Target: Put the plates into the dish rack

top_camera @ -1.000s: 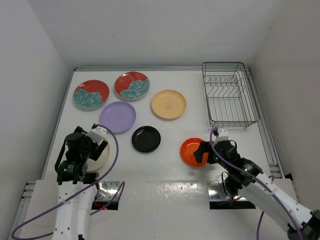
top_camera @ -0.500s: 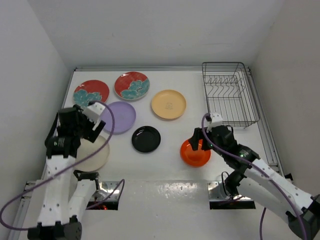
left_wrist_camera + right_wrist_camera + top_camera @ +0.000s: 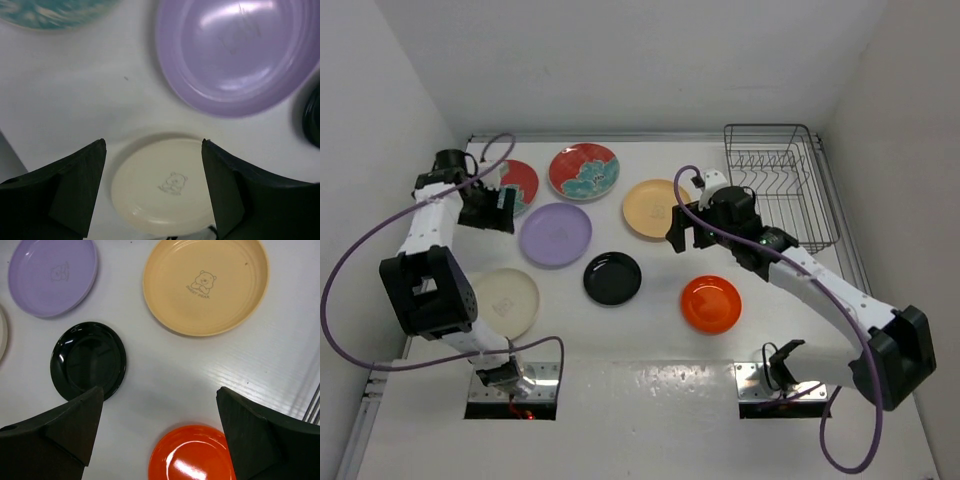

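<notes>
— Biggest first?
— White table [image 3: 650, 345]. Then the dish rack [image 3: 778, 185]: stands at the far right corner, divider tines upright.
— And the plates?
— Flat on the table, all seven, left of the rack and apart from it. Along the far edge, right red plate [image 3: 584, 171] in full view, left red plate [image 3: 523, 183] partly hidden behind the left gripper [image 3: 498, 212]. Next row, lavender plate [image 3: 555, 234] and pale yellow plate [image 3: 650, 208], the latter with a small bear print at its middle. Nearest row, cream plate [image 3: 504, 302], black plate [image 3: 612, 278], orange plate [image 3: 711, 303].
— Grippers, then?
— Left gripper: hovers at the left red plate, jaws spread wide, holding nothing. Looks down past its fingers [image 3: 75, 190] at the cream plate and the lavender plate in the wrist view.
— And the other?
— Right gripper [image 3: 685, 228]: hangs above the table among pale yellow, black and orange plates, at the yellow one's right edge. Jaws likewise wide apart, fingers [image 3: 65, 430] clasping nothing.
</notes>
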`<action>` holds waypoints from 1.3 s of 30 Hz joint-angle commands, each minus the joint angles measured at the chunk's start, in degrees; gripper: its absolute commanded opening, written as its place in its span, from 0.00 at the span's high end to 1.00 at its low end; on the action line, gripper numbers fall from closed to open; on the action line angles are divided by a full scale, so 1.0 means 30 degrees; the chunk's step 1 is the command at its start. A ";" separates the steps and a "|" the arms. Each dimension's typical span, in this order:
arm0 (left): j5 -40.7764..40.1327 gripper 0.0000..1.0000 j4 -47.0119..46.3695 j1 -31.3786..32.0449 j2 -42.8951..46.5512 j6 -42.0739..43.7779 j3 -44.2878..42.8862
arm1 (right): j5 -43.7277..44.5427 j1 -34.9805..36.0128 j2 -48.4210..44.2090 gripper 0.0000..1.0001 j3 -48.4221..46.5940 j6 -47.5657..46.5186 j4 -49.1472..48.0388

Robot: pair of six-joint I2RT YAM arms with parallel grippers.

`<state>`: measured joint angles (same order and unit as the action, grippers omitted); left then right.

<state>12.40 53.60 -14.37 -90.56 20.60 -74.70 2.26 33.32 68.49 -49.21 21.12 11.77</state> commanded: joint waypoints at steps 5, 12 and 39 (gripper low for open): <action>0.1405 0.17 -0.6786 -0.3205 -0.1653 -0.5894 -0.2518 | -0.1662 -0.0765 0.1837 0.07 -0.1614 0.0223 -0.1606; 0.1403 0.14 -0.6999 -0.4321 -0.7687 -0.8886 -0.6470 | -0.1574 -0.1058 0.2541 0.07 -0.2140 0.0896 -0.1638; 0.5502 1.00 -0.8229 -0.5227 -1.5837 -1.0732 -0.9613 | -0.0784 -0.1116 0.4211 0.09 -0.6213 0.0137 -0.0349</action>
<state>29.28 25.56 -29.91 -133.78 -12.82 -104.27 -1.21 30.09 81.21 -65.60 22.85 12.10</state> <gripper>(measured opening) 0.221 0.908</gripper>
